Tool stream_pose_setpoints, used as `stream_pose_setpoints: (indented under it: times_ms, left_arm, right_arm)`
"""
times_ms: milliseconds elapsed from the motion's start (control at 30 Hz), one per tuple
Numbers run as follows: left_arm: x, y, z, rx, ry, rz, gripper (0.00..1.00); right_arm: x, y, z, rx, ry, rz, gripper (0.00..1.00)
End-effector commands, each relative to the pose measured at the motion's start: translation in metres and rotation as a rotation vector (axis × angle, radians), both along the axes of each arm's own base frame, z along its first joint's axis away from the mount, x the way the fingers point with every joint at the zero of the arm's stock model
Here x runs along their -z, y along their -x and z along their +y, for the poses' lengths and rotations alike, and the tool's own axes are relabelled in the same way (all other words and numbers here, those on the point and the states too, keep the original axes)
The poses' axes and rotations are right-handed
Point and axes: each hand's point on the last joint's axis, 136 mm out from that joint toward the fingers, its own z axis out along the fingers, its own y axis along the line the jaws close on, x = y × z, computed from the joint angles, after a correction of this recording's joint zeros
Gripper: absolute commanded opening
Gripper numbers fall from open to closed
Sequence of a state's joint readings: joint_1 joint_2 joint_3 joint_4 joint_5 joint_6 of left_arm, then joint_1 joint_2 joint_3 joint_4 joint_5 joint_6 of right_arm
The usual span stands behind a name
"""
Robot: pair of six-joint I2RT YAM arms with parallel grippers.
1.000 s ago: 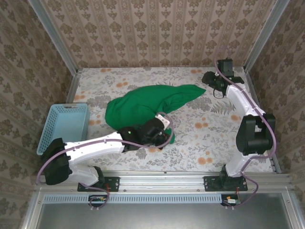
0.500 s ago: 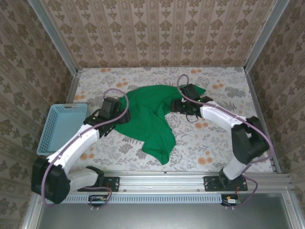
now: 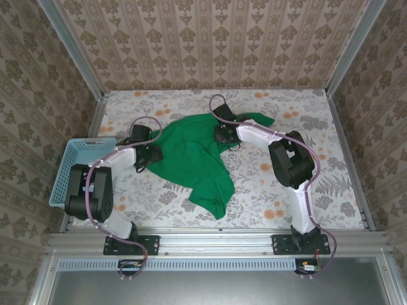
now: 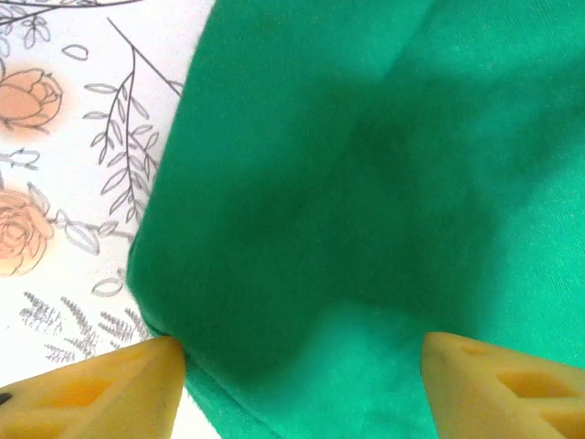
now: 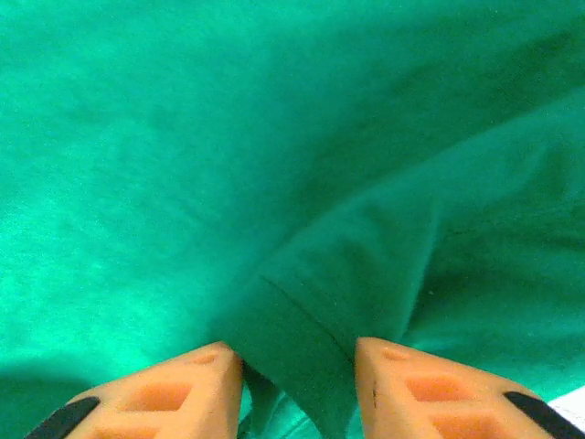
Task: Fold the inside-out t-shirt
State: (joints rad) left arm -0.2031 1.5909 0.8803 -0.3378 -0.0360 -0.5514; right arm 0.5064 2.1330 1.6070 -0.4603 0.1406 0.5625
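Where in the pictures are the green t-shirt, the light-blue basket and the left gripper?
green t-shirt [image 3: 191, 152], top view, middle of the cloth
light-blue basket [image 3: 89, 142], top view, far rim
left gripper [image 4: 302, 352], left wrist view, midway between its fingertips

**Both arms reach in, jaws apart**

My left arm [image 3: 111, 162] stretches toward 2 o'clock, and my left gripper [image 3: 149, 156] is spread wide. My right arm [image 3: 267, 136] bends toward 10 o'clock. My right gripper [image 3: 222, 135] points down, its fingers [image 5: 174, 389] closer together but parted.
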Motion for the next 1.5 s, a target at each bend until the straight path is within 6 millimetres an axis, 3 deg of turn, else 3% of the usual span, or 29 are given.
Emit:
stream_pose_setpoints:
  times_ms: [0, 67, 167, 233, 300, 333, 467, 567, 600, 733, 833, 933, 1000, 1100, 1333, 1433, 1467]
  left_arm:
    - [-0.005, -0.015, -0.009, -0.002, 0.059, -0.027, 0.6]
    - [-0.004, -0.014, -0.013, 0.005, 0.082, -0.032, 0.48]
    - [-0.003, -0.011, -0.02, 0.03, 0.081, -0.03, 0.34]
    - [0.001, -0.006, -0.025, 0.044, 0.082, -0.018, 0.22]
    - [0.007, 0.001, -0.033, 0.053, 0.105, 0.001, 0.03]
    - [0.009, 0.005, -0.041, 0.063, 0.122, -0.001, 0.0]
    - [0.011, 0.032, -0.066, 0.103, 0.111, -0.021, 0.0]
    - [0.004, 0.048, -0.078, 0.112, 0.124, -0.05, 0.0]
    - [0.0, 0.057, -0.091, 0.149, 0.13, -0.058, 0.0]
    - [-0.018, 0.078, -0.121, 0.247, 0.152, -0.087, 0.0]
    - [-0.033, 0.085, -0.129, 0.289, 0.171, -0.115, 0.06]
    - [-0.045, 0.08, -0.113, 0.276, 0.136, -0.144, 0.21]
    - [-0.052, 0.07, -0.095, 0.25, 0.115, -0.153, 0.33]
    - [-0.056, 0.051, -0.063, 0.184, 0.079, -0.138, 0.44]
    - [-0.052, 0.008, 0.003, 0.001, -0.033, -0.121, 0.68]
    - [-0.038, -0.008, 0.012, -0.03, 0.004, -0.089, 0.69]
    - [-0.032, -0.012, 0.01, -0.026, 0.025, -0.074, 0.69]
  right_arm:
    - [-0.009, -0.004, -0.02, 0.031, 0.079, -0.006, 0.13]
    - [-0.02, -0.003, -0.03, 0.032, 0.095, -0.025, 0.0]
    - [-0.044, 0.005, -0.058, 0.057, 0.11, -0.068, 0.0]
    - [-0.059, 0.013, -0.076, 0.076, 0.062, -0.102, 0.0]
    - [-0.069, 0.022, -0.095, 0.098, -0.021, -0.124, 0.0]
    - [-0.073, 0.026, -0.105, 0.113, -0.069, -0.132, 0.0]
    - [-0.078, 0.033, -0.147, 0.186, -0.175, -0.145, 0.0]
    - [-0.076, 0.029, -0.174, 0.235, -0.169, -0.138, 0.0]
    - [-0.076, 0.025, -0.182, 0.25, -0.168, -0.138, 0.0]
    - [-0.071, 0.008, -0.204, 0.29, -0.152, -0.121, 0.0]
    - [-0.067, 0.0, -0.216, 0.31, -0.114, -0.1, 0.0]
    - [-0.067, 0.003, -0.218, 0.314, -0.1, -0.087, 0.04]
    - [-0.068, 0.011, -0.217, 0.321, -0.11, -0.096, 0.23]
    - [-0.067, 0.029, -0.216, 0.334, -0.116, -0.087, 0.42]
    - [-0.057, 0.094, -0.181, 0.256, -0.108, -0.061, 0.53]
    - [-0.041, 0.124, -0.164, 0.231, -0.126, -0.026, 0.54]
    - [-0.044, 0.133, -0.157, 0.213, -0.133, -0.039, 0.54]
